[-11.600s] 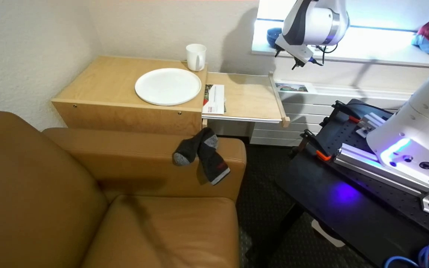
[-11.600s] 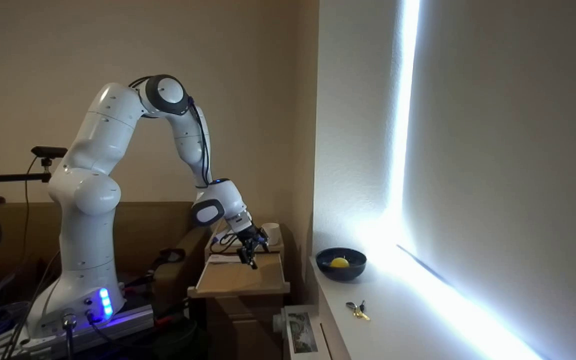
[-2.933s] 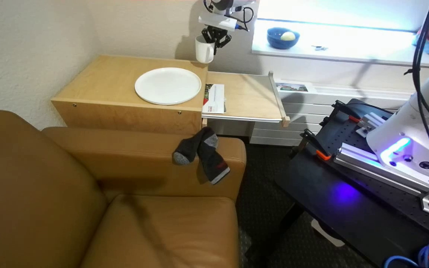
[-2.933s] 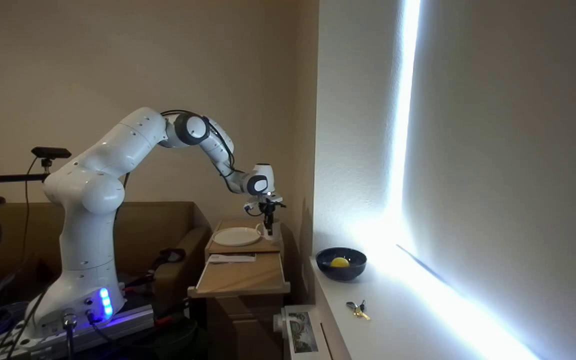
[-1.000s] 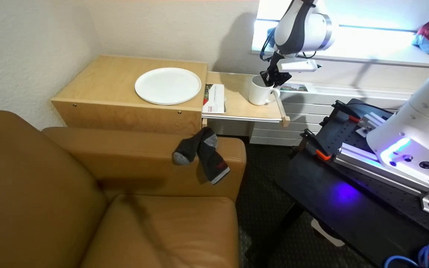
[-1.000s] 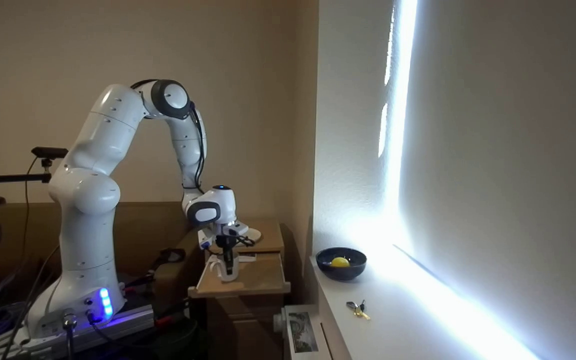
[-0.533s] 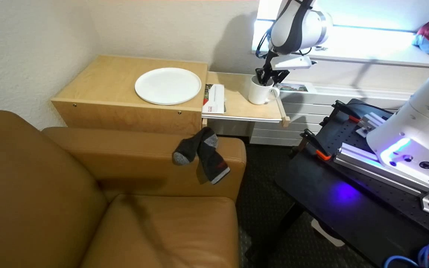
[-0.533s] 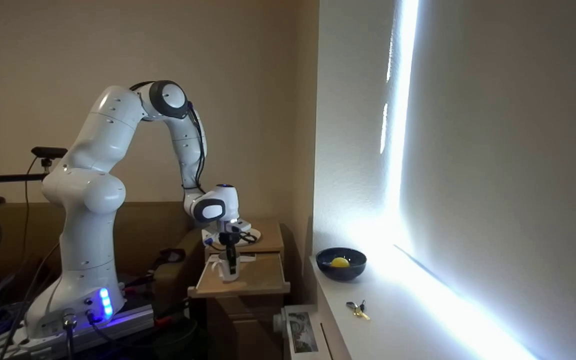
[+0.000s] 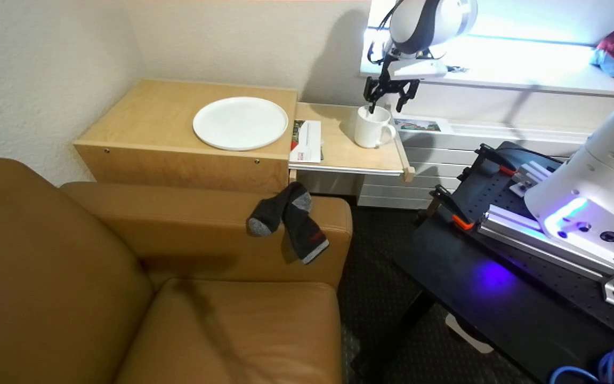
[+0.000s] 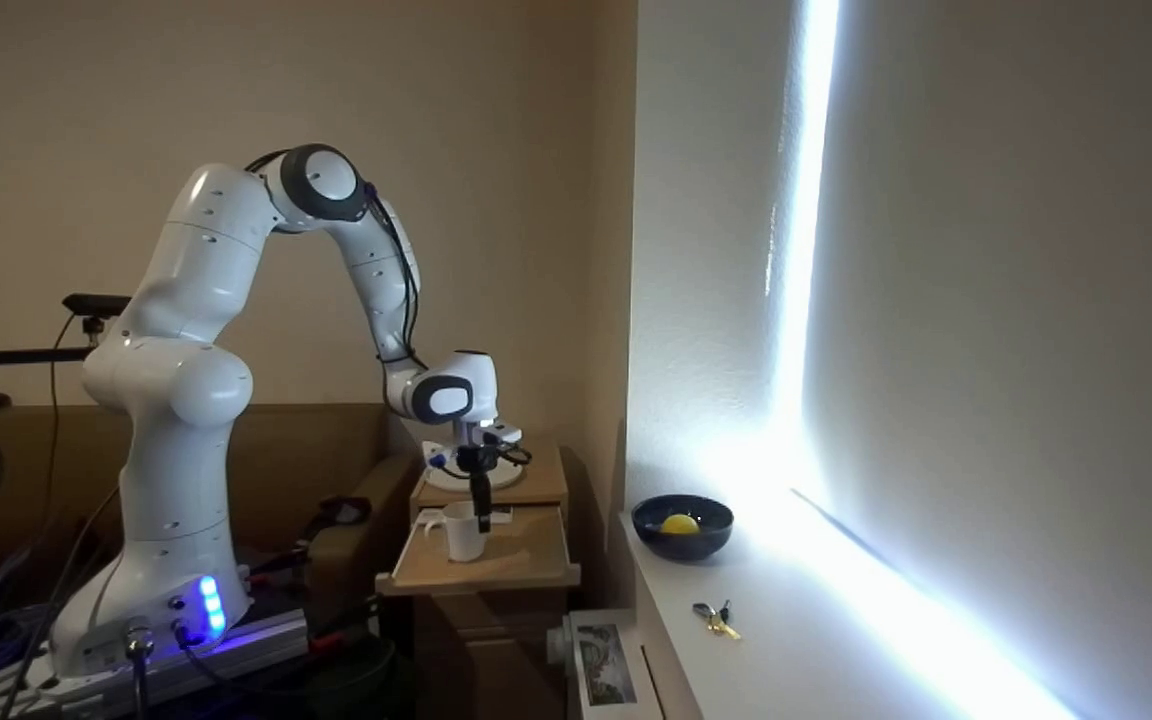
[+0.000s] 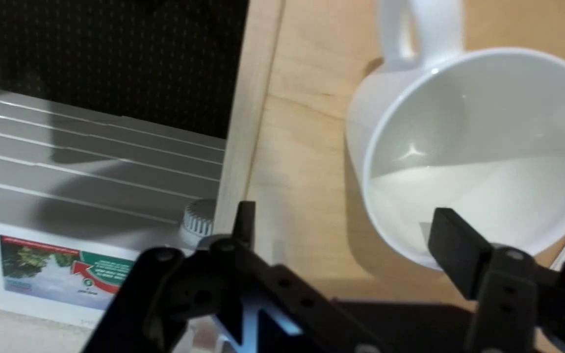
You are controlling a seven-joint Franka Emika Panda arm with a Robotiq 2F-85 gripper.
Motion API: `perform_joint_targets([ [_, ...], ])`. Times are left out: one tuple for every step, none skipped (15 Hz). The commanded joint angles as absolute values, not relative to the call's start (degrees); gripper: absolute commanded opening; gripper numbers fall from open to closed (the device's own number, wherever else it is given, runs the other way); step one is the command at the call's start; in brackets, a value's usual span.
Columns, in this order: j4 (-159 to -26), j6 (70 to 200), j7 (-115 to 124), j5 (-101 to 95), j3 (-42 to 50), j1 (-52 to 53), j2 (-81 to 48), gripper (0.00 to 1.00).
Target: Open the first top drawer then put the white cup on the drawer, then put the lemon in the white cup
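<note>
I see the pale wooden drawer (image 9: 339, 140) standing pulled out. The glossy white cup (image 9: 369, 132) sits upright on it, near its front end. The yellow lemon (image 10: 679, 525) lies inside the dark bowl (image 10: 684, 548).

Wrist view looks down into the cup (image 11: 478, 152); both exterior views, farther, share the drawer (image 9: 339, 148).

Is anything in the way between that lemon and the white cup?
The dark blue bowl surrounds the lemon, so it probably needs lifting over the rim. In the wrist view, one of the fingers overlaps the white cup. Nothing else shows between.
</note>
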State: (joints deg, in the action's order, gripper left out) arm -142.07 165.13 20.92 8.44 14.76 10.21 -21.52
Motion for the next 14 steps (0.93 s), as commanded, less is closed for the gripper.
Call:
perform_joint_targets([
  [-143.8,156.9,25.0,-2.0,21.5,11.9,-15.3,1.0],
  [-143.8,155.0,25.6,-4.8,21.8,11.2,-13.8,1.0],
  [-143.9,153.2,24.7,-6.2,21.1,9.6,-11.7,1.0],
  [-143.9,151.8,23.2,-6.4,19.8,7.8,-10.0,1.0],
  [-144.2,150.6,21.6,-6.2,18.4,6.2,-8.1,1.0],
  [-144.4,150.4,20.9,-5.6,17.4,5.0,-6.4,1.0],
  [-144.3,149.1,20.3,-3.0,16.3,3.2,-4.5,1.0],
  [-143.9,149.0,23.7,-2.7,16.3,2.3,-3.7,1.0],
  [-142.6,147.8,25.5,-1.5,16.3,0.6,-2.8,1.0],
  [-142.1,147.3,27.1,-1.2,16.2,-0.6,-1.8,1.0],
  [-139.7,146.7,28.8,-1.4,16.5,-2.2,-2.3,1.0],
  [-137.6,146.1,30.1,-0.5,16.4,-3.6,-3.0,1.0],
  [-133.5,145.5,32.0,-0.7,16.7,-5.1,-6.0,1.0],
  [-130.3,145.2,33.8,-0.6,16.8,-6.3,-8.3,1.0],
])
